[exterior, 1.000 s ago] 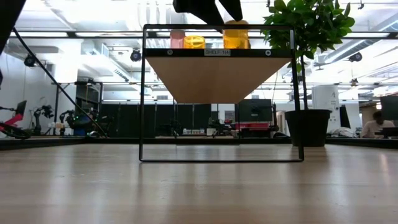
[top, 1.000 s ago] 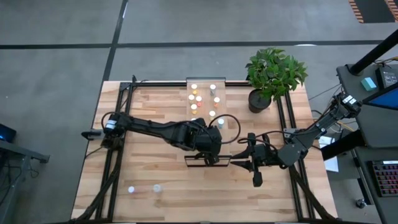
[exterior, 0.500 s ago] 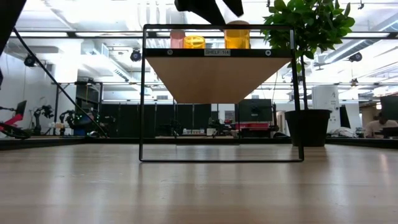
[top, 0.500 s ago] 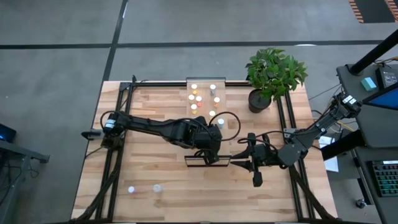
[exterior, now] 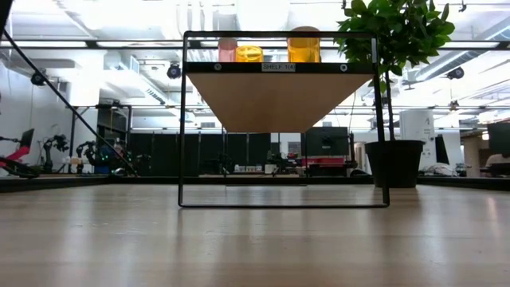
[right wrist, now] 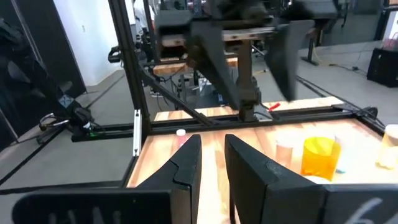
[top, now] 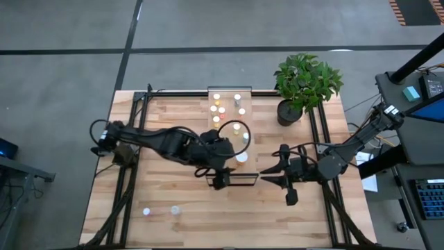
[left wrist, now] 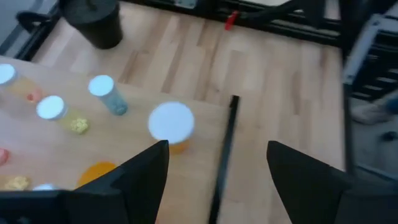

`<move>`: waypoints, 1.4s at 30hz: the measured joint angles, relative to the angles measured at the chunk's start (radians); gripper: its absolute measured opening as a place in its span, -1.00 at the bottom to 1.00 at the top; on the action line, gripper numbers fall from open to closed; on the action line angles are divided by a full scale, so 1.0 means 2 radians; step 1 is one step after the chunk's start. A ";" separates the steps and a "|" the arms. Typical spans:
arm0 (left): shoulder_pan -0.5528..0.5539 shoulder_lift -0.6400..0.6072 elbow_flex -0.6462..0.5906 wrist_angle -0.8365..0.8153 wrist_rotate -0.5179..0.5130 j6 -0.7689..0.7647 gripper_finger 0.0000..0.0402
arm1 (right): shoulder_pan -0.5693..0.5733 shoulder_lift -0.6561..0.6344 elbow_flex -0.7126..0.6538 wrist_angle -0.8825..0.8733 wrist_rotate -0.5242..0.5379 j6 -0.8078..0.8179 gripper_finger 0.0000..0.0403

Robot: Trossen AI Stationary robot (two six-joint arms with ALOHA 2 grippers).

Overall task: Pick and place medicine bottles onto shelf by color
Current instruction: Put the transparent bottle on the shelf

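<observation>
The left gripper (top: 219, 182) hangs with its jaws spread wide and empty over the near end of the shelf (top: 225, 104), where a large white-capped orange bottle (left wrist: 171, 124) stands beside smaller medicine bottles (left wrist: 107, 93); this looks like the release step of a placement. Next, I judge, it must pull back to its resting place at the table's (top: 173, 187) left side. The right gripper (top: 283, 187) waits beside the shelf, fingers nearly closed, holding nothing.
</observation>
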 joint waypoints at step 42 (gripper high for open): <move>-0.241 -0.028 -0.342 0.000 0.129 -0.238 0.21 | -0.001 -0.004 0.000 -0.001 0.004 -0.026 -0.70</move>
